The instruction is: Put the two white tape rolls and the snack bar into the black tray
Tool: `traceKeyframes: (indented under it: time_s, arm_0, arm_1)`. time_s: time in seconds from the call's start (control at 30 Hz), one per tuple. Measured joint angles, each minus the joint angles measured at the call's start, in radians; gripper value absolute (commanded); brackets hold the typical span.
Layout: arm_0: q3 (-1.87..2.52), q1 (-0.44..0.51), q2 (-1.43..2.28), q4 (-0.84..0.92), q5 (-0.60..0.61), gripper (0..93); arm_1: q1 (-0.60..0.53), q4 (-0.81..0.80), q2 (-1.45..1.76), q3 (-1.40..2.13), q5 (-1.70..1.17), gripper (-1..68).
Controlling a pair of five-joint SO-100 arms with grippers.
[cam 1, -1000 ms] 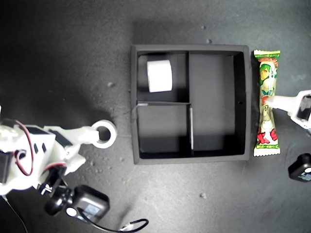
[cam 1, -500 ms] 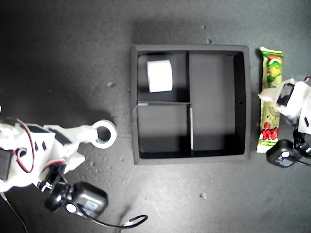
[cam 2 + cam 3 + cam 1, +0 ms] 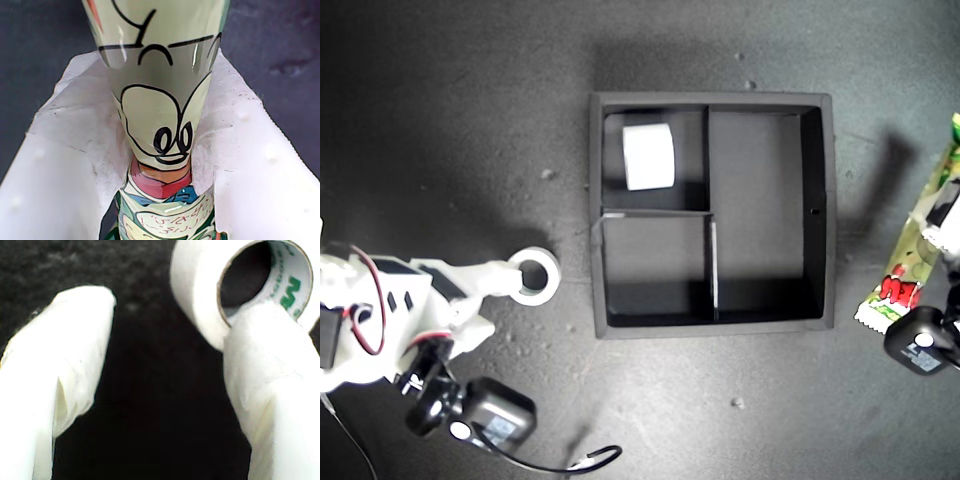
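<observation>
The snack bar [image 3: 918, 262] is clamped between the jaws of my first gripper [image 3: 160, 165] at the exterior view's right edge, tilted, outside the black tray [image 3: 712, 100]. Held near mid-length, it may swing or catch the tray wall. One white tape roll [image 3: 649, 156] lies in a small compartment; the other [image 3: 240, 285] rests against one finger of my second gripper [image 3: 165, 385], whose jaws are spread, and a nudge could roll it away.

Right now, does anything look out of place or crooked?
Yes. The snack bar hangs tilted at the exterior view's right edge, clamped in my first gripper. One tape roll sits outside the black tray, by my open second gripper.
</observation>
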Motion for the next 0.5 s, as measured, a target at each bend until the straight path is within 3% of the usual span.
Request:
traceKeyframes:
  time_s: [0.2,0.5]
  arm_0:
    - [-0.023,-0.009,-0.061,-0.015,0.025,17.2]
    - [-0.025,-0.011,-0.086,-0.109,0.025,16.7]
  arm_1:
    - [0.054,0.017,0.000,-0.112,0.489,-0.3]
    - [0.075,-0.021,0.000,-0.137,0.557,-0.4]
